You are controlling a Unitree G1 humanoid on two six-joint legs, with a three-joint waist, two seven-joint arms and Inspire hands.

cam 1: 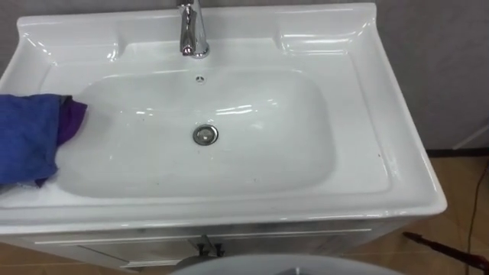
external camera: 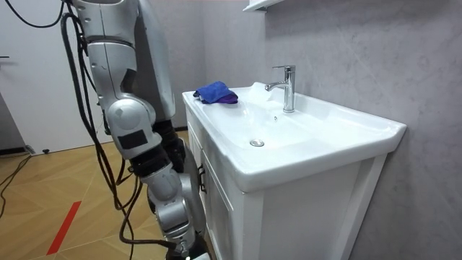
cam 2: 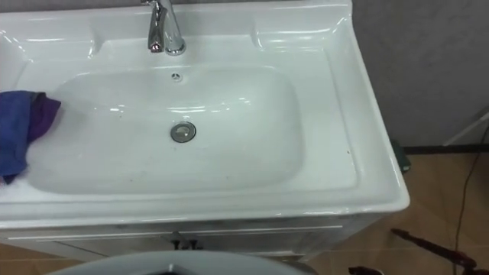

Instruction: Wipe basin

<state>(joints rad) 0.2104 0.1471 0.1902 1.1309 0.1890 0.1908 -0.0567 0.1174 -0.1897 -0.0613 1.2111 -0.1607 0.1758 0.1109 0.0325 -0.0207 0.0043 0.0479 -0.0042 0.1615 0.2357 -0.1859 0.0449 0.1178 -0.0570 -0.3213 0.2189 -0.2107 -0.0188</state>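
One white basin (cam 1: 382, 164) sits in a white cabinet (external camera: 289, 217), and the robot stands close in front of it. One crumpled blue cloth (cam 1: 29, 137), with a purple fold showing, lies on the basin's left rim, its edge reaching over the bowl. There is one chrome tap (cam 1: 192, 30) at the back and one drain (cam 1: 205, 135) mid-bowl. I cannot tell the state of the fingers.
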